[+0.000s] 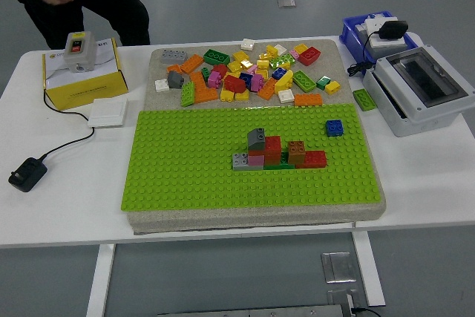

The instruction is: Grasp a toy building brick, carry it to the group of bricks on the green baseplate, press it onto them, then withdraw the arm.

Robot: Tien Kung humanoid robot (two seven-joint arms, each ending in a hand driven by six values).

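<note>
Neither of my hands shows over the table, so I cannot tell how open they are or whether they hold anything. The green baseplate (185,168) lies mid-table. The group of bricks (276,152) sits just right of its centre, a lone blue brick (335,128) near its far right corner. Loose bricks (249,72) heap just beyond its far edge. Its left half lies bare.
</note>
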